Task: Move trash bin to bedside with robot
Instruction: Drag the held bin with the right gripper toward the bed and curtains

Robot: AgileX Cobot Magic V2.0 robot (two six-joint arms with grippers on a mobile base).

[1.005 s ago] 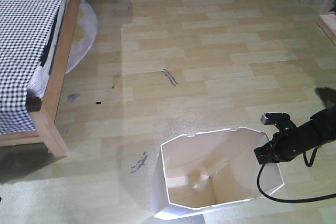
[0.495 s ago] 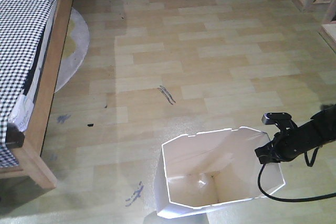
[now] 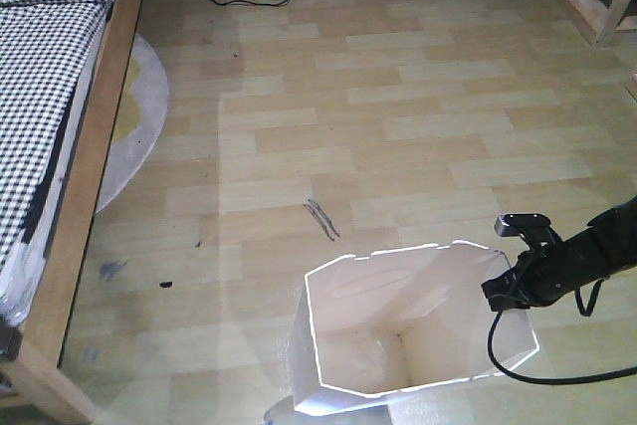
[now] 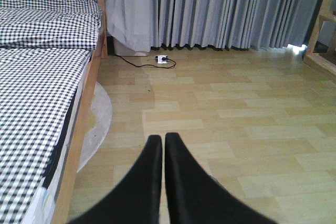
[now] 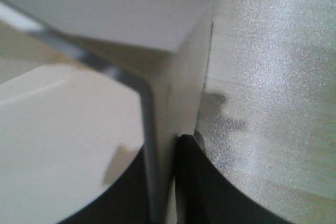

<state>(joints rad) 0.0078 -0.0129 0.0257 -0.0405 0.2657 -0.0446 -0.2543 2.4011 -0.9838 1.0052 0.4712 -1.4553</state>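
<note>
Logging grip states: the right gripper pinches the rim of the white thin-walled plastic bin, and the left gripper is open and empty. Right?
Not the left gripper: the left wrist view shows it fully shut, though empty. The right gripper does pinch the rim of the white thin-walled plastic bin.

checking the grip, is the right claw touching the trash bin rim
Touching. The right wrist view shows the right claw clamped on the trash bin wall, one finger each side.
</note>
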